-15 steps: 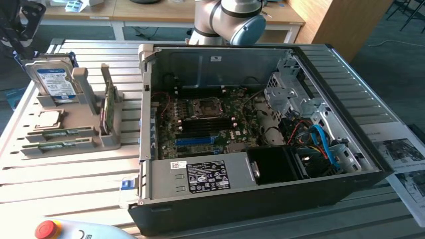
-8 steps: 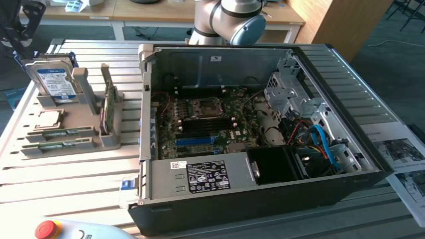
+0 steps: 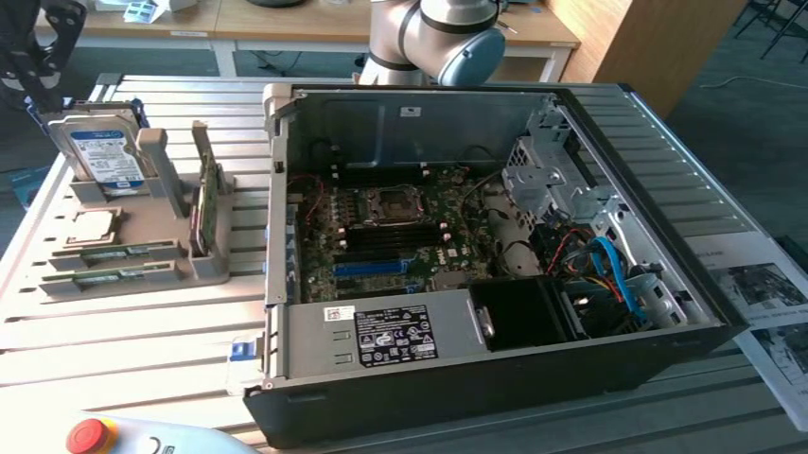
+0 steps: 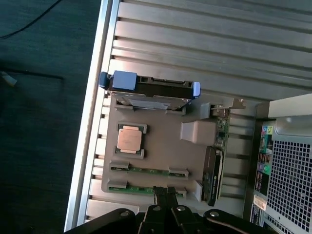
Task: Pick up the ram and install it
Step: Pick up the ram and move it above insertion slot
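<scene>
Work on this one has hardly started, by the look of it. The ram [image 4: 139, 188] stands on its long edge in the outermost groove of the grey holder [image 4: 161, 146]. The holder sits on the slatted table [image 3: 127, 331] beside the open computer case [image 3: 505, 388], on the exterior view's left. A matching stick [image 4: 148, 170] stands just beside the ram in the next groove. Beyond that come a processor chip [image 4: 130, 139] and a hard drive [image 4: 148, 90] standing on edge.

In the wrist view the gripper [image 4: 165, 194] hangs high above the holder, its two fingers pressed together with no gap and nothing held. The tips are well clear of the stick.

So nothing is picked up yet, and both sticks are in the holder, well apart from the motherboard [image 3: 392, 236] inside the case. As I judge it, the grasp, the carry across and the seating in the board are all left to do.
</scene>
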Robot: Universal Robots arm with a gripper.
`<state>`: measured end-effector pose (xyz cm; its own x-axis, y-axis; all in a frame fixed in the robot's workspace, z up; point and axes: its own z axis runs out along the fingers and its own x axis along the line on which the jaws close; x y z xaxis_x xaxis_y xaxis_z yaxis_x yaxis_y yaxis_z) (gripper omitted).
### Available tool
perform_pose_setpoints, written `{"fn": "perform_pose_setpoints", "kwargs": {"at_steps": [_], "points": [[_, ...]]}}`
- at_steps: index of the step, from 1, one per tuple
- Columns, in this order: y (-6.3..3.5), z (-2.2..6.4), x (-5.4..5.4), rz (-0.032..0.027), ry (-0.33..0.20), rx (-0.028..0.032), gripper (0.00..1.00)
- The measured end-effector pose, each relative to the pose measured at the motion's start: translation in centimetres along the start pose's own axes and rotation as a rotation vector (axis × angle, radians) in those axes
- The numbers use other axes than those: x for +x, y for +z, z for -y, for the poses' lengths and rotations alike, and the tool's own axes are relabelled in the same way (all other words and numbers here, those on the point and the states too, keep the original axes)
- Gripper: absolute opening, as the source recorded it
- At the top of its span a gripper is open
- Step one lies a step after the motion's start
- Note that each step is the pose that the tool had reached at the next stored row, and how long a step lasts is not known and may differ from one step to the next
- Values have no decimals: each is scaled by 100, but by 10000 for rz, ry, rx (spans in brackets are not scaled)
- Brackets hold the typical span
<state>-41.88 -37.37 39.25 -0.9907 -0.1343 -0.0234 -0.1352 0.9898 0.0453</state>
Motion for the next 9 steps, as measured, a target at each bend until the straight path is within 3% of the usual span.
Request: {"fn": "perform_pose_setpoints", "kwargs": {"at_steps": [9], "points": [[-1, 0, 0, -67, -1459, -33, 11]]}}
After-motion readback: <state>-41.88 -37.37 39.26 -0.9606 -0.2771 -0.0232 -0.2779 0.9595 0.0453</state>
